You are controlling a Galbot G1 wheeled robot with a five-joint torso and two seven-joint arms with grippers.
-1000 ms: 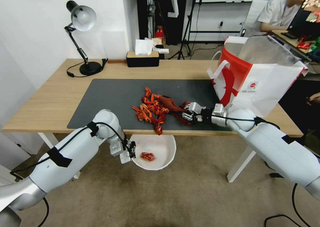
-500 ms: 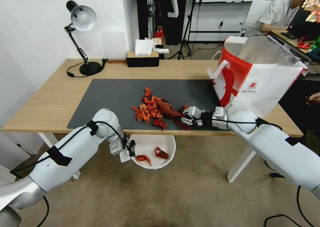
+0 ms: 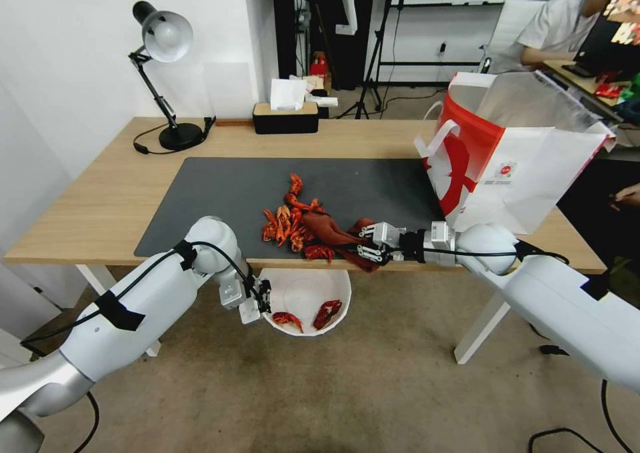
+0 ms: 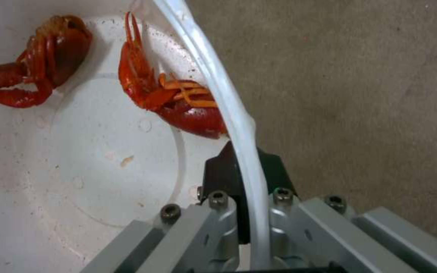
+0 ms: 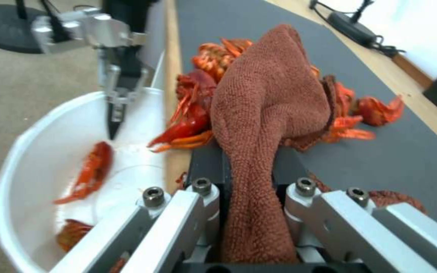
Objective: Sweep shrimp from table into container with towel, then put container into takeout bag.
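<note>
A pile of red-orange shrimp (image 3: 292, 221) (image 5: 206, 81) lies on the dark mat at the table's front edge. My right gripper (image 3: 363, 243) is shut on the rust-red towel (image 3: 327, 229) (image 5: 266, 102), which drapes over the near side of the pile. Below the edge, my left gripper (image 3: 263, 300) is shut on the rim of the white container (image 3: 303, 286) (image 4: 102, 159) (image 5: 31, 182), held under the pile. Two shrimp (image 3: 327, 312) (image 4: 173, 102) lie inside it. The takeout bag (image 3: 527, 166) stands open on the table at the right.
A black desk lamp (image 3: 167, 73) and a tissue box (image 3: 285, 116) stand along the table's far side. The dark mat (image 3: 207, 193) covers the table's middle. Bare floor lies under the container.
My right gripper has drawn the towel and shrimp left and toward the front edge. One more shrimp has dropped into the container, and the pile is tighter.
</note>
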